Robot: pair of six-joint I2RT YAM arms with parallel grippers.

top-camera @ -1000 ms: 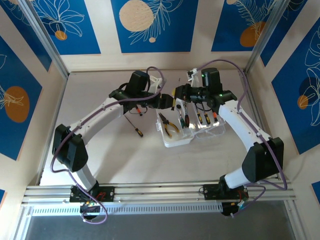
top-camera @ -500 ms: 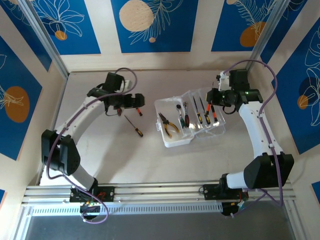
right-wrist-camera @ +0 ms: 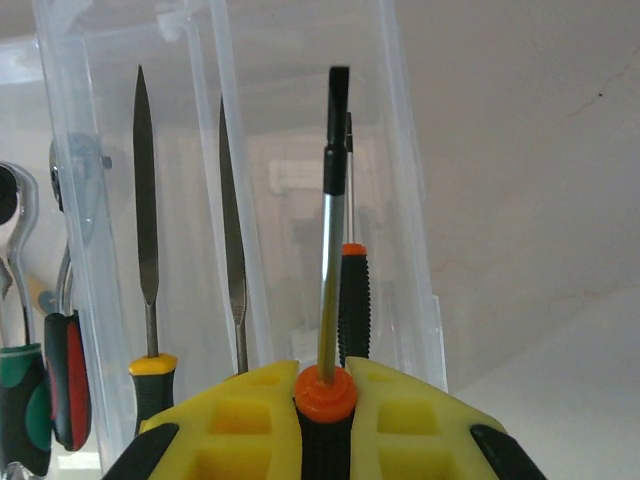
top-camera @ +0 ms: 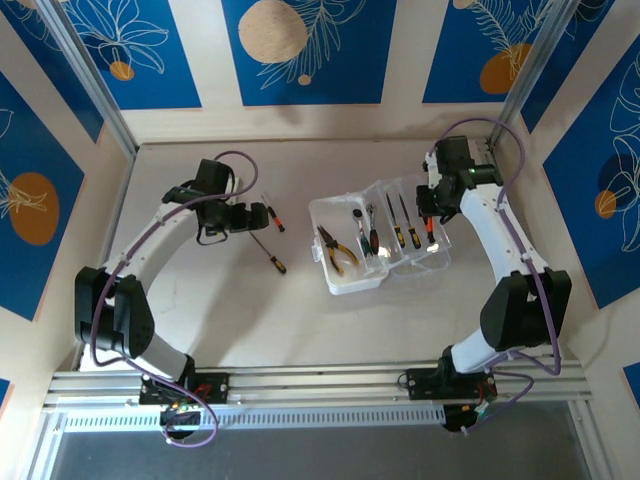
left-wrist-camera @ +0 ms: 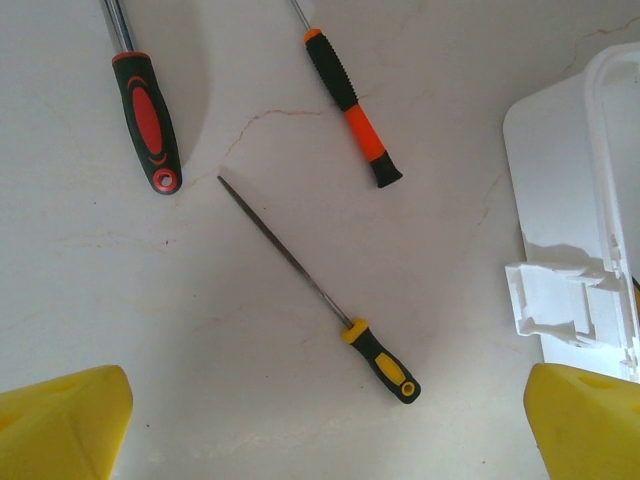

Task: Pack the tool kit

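The tool kit case [top-camera: 352, 287] lies open mid-table, with yellow-handled pliers [top-camera: 340, 250] in its white half and several screwdrivers in its clear half [right-wrist-camera: 410, 230]. My right gripper [right-wrist-camera: 325, 400] hovers over the clear half [top-camera: 431, 212], shut on a black-handled screwdriver with an orange collar [right-wrist-camera: 326, 385], shaft pointing away from me. My left gripper [top-camera: 257, 216] is open and holds nothing, its yellow fingers [left-wrist-camera: 62, 422] wide apart [left-wrist-camera: 320, 430] above a loose yellow-and-black screwdriver [left-wrist-camera: 381, 360]. An orange-and-black screwdriver [left-wrist-camera: 355, 112] and a red-and-black tool [left-wrist-camera: 150, 122] lie beyond it.
The case's white latch edge [left-wrist-camera: 575, 300] is at the right of the left wrist view. Two slim files [right-wrist-camera: 146, 210] and an orange-and-black screwdriver [right-wrist-camera: 66, 380] sit in the clear half. Blue patterned walls [top-camera: 30, 200] enclose the table on three sides.
Both grippers were together over the case; the left arm has pulled back left over the loose tools and opened. The right arm swung out right, then settled over the clear half.
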